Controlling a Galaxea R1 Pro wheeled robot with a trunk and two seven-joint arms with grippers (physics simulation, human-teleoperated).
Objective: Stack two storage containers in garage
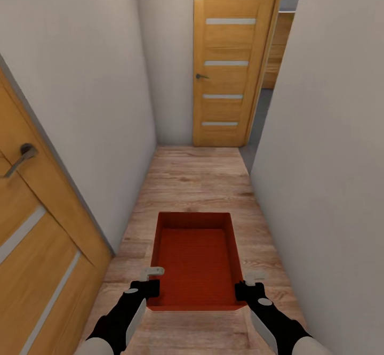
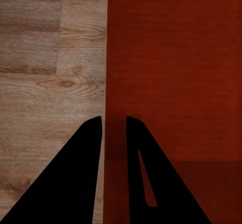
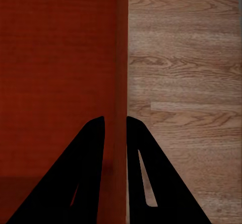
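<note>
Orange bin (image 1: 194, 259) at lower centre of frame, carried above the wood floor (image 1: 197, 179), long axis pointing ahead toward the door (image 1: 234, 62). Left hand (image 1: 151, 281) pinches its left wall, right hand (image 1: 246, 285) its right wall; both narrow.

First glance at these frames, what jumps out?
The orange-red storage container, carried low and centred over the wood-plank floor of a narrow white-walled corridor. The left tool and right tool each pinch one of its thin side walls, one finger inside and one outside. Ahead, an open wooden door ends the corridor, with an opening to its right; another wooden door stands close on the left.
</note>
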